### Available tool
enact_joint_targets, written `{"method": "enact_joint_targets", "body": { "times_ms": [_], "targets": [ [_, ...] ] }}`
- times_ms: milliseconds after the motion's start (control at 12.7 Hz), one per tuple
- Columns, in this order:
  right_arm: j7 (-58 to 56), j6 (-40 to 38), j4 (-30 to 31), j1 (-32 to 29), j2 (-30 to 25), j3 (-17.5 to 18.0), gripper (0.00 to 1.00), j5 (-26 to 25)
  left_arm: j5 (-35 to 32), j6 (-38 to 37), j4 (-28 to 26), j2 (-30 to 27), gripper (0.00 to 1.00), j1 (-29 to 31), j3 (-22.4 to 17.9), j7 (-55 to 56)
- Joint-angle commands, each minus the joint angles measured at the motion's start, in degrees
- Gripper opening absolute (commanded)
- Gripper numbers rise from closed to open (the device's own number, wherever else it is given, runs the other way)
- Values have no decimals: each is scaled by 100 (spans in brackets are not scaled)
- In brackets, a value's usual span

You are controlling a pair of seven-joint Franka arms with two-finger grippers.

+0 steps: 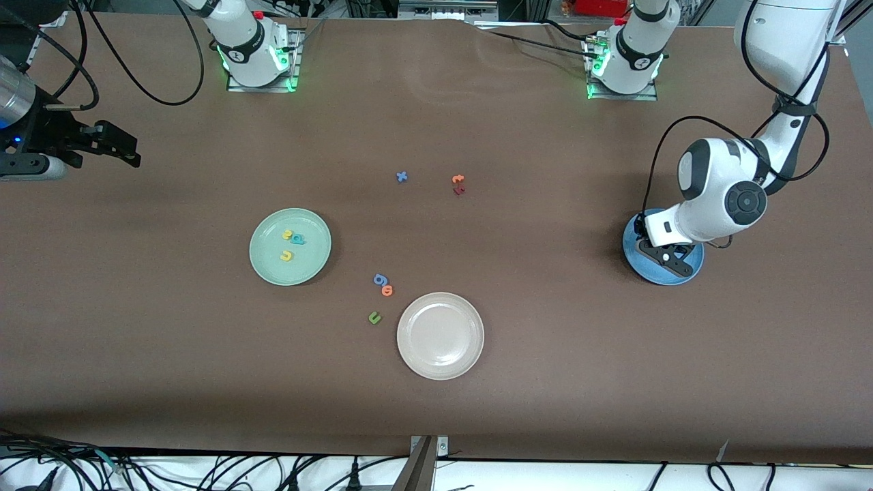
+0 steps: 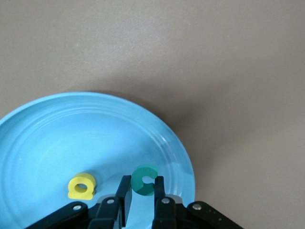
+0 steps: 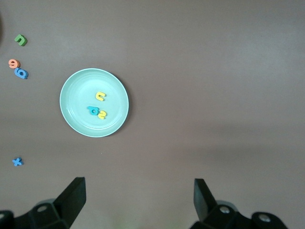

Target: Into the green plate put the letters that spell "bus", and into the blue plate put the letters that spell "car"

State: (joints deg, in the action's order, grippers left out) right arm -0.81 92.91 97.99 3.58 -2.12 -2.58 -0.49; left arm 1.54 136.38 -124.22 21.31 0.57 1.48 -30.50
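Teal c (image 2: 143, 180) sits pinched between the left gripper (image 2: 142, 191) jaws just over the blue plate (image 2: 57, 138) beside the yellow a (image 2: 82, 185) — ready to drop — while the right gripper (image 3: 138, 193) waits, jaws spread, at the right arm's end of the surface.

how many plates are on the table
3. The green plate lies toward the right arm's end, the beige plate is nearest the front camera, and the blue plate sits toward the left arm's end, partly covered by the left claw.
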Motion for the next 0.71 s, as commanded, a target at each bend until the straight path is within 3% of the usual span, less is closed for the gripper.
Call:
{"method": "enact_joint_targets", "body": {
  "times_ms": [0, 472, 629],
  "targets": [
    [-86, -116, -122, 28, 10, -24, 100, 13, 92, 11, -41, -197, 99, 145, 27, -158],
    [-86, -116, -122, 37, 10, -6, 100, 13, 101, -6, 179, -346, 99, 558, -307, -132],
    [-86, -116, -122, 37, 10, -6, 100, 13, 92, -50, 188, -731, 100, 576, -307, -114]
  ]
}}
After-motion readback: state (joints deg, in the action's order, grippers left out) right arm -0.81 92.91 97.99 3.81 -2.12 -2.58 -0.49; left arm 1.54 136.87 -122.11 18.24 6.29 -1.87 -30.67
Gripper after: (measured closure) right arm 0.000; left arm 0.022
